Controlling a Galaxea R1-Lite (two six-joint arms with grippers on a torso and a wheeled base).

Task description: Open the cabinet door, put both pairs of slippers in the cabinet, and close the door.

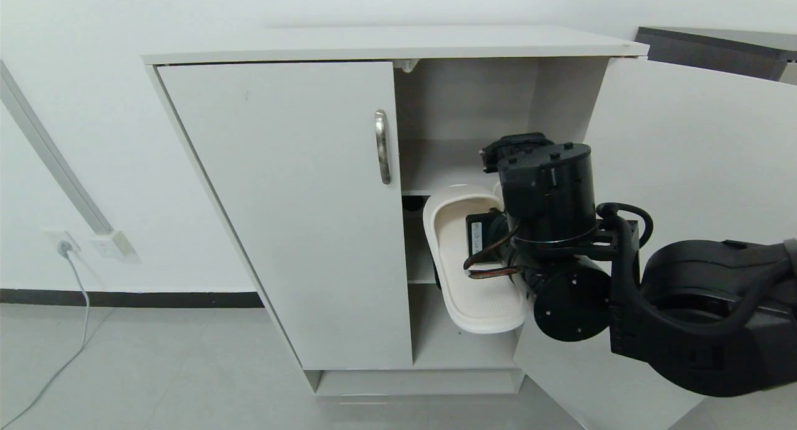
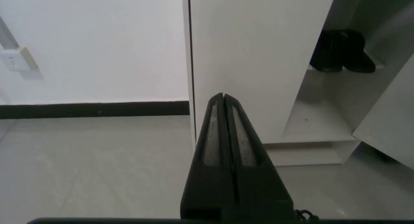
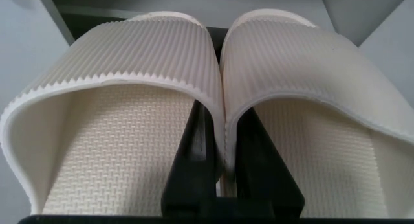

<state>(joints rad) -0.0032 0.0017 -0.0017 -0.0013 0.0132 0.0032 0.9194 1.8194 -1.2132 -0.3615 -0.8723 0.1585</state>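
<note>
The cabinet (image 1: 386,43) stands against the wall with its right door (image 1: 685,156) swung wide open, the lower edge cut off by the head view's border, and its left door (image 1: 280,218) closed. The right arm (image 1: 703,318) reaches into the open half and hides much of the interior. From the head only one slipper of the white pair (image 1: 449,231) can be made out: it is held sole down, heel end low, in front of the shelves at the cabinet's mouth, and the arm covers the other one. At the right wrist both white slippers (image 3: 149,75) lie side by side, toes pointing into the cabinet. The right gripper (image 3: 223,156) has one finger inside each and pinches their two inner walls together, its fingertips hidden under the straps. A dark pair (image 2: 343,50) sits on a shelf (image 2: 323,78) inside the cabinet, too dim to show details. The left gripper (image 2: 223,98) is in the air back from the cabinet, pointing toward the closed door, fingers pressed together with nothing between them. A metal handle (image 1: 381,147) runs upright on the left door's inner edge. A socket (image 1: 62,243) with a cable sits low on the wall.
</note>
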